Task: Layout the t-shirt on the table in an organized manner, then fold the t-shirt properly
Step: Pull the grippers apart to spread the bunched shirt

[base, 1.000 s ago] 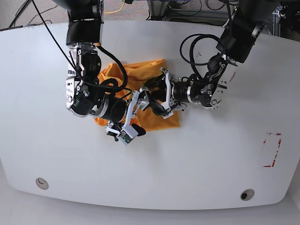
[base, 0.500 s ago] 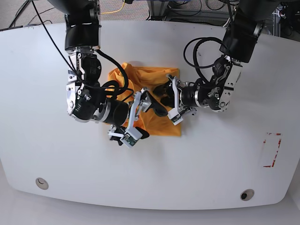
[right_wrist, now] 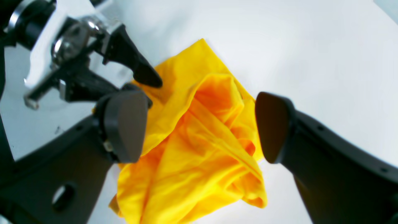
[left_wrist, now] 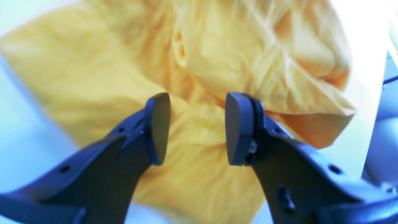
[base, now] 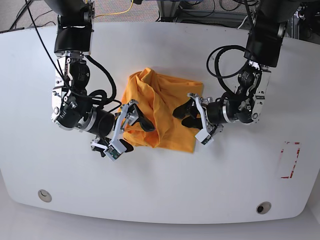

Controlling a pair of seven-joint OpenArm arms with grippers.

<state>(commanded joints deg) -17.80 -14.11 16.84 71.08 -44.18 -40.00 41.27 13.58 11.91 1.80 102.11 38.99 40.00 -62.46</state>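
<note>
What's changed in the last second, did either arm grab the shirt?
Both arms drew apart sideways: the left gripper and right gripper, both open, now sit at opposite edges of the crumpled bright orange-yellow cotton t-shirt, which shifted slightly. Neither holds cloth. The glossy white table is unchanged.

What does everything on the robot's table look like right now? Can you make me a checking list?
Surface: white table, glossy, with two round holes and a red-marked rectangle.
Job's things: orange t-shirt, crumpled in a heap, not laid flat, not folded.
Clutter: nothing seen.
Grippers: left pincer open at one side of the shirt, holding nothing; right pincer open at the other side, holding nothing.
Cables: black cables loop along both arms, above the table.
Surroundings: floor with more cables beyond the far edge.
</note>
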